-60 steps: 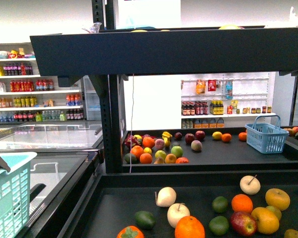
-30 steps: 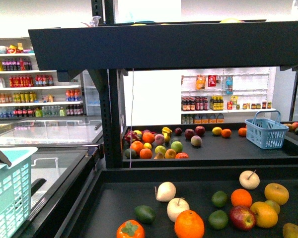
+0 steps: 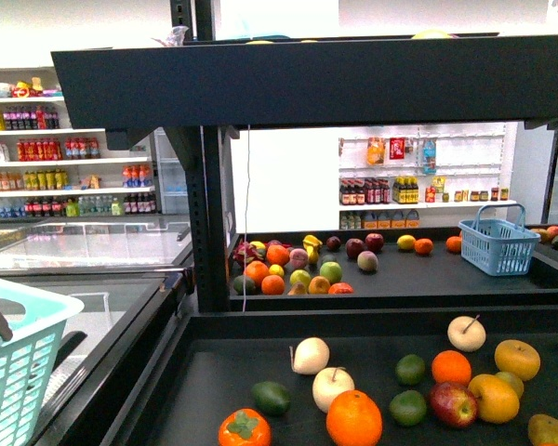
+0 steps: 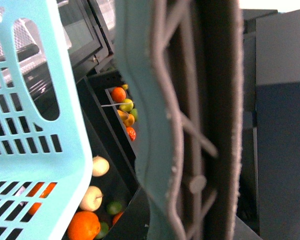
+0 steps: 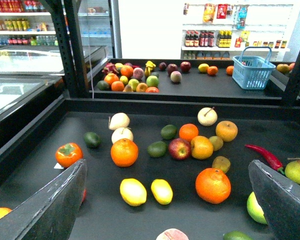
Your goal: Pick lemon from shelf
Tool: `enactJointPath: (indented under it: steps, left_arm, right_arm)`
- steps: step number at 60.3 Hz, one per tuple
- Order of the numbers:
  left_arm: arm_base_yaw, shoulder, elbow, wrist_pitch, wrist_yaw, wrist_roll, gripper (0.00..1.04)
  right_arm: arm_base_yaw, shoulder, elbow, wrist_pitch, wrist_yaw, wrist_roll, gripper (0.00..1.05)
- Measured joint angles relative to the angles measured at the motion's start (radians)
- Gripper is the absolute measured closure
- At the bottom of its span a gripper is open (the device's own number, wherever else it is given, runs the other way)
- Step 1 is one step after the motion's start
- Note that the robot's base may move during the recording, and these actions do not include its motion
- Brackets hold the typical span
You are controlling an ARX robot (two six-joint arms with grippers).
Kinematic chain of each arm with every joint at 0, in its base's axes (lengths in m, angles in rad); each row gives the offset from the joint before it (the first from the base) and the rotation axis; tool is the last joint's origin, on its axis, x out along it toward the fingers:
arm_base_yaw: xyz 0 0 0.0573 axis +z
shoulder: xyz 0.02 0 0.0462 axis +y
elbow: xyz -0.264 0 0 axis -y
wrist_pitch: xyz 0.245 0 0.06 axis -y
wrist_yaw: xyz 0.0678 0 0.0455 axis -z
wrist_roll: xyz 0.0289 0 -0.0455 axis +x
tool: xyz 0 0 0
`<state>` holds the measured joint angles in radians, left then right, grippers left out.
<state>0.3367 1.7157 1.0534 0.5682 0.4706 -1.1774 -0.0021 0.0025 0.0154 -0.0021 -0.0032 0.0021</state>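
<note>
Right gripper (image 5: 167, 170) jaws spread wide over the shelf (image 5: 290, 125) lower tray, likely lining up to straddle the lemon (image 5: 162, 191). It's at 5 o'clock off the big orange (image 5: 124, 152), with the fatter lemon (image 5: 133, 192) just beside it. Left gripper (image 4: 205, 125): grasping the turquoise basket's rim. The basket (image 4: 35, 125) is probably for the drop.

Plain-yellow lemon (image 5: 162, 191), matte-black shelf (image 5: 100, 170), pale turquoise basket (image 3: 37, 304).

The shelf (image 3: 307, 88) is black metal with a flat matt finish. The lemon (image 5: 161, 191) has smooth, faintly shiny yellow skin. The turquoise basket (image 3: 28, 362) is moulded plastic lattice with a slight sheen, as is the blue basket (image 3: 493, 255). The freezer lids (image 3: 84, 251) are glossy, reflective glass.
</note>
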Motion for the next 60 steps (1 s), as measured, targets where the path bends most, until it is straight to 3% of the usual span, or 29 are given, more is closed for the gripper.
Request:
enactJointPath:
  steps: [10,16,28,50,60]
  left_arm:
    - [-0.011,-0.104,-0.082,-0.02,0.123,0.085,0.97]
    - [-0.042,-0.194,-0.148,-0.04,0.234,0.169,0.98]
    - [-0.113,-0.294,-0.247,-0.05,0.36,0.259,0.98]
    - [-0.293,-0.349,-0.327,-0.037,0.473,0.305,0.98]
    - [-0.401,-0.352,-0.327,-0.04,0.473,0.341,0.98]
  right_arm:
    - [0.0,0.0,0.0,0.0,0.0,0.0,0.07]
    - [0.0,0.0,0.0,0.0,0.0,0.0,0.07]
    - [0.0,0.0,0.0,0.0,0.0,0.0,0.07]
    - [0.0,0.0,0.0,0.0,0.0,0.0,0.07]
    - [0.0,0.0,0.0,0.0,0.0,0.0,0.07]
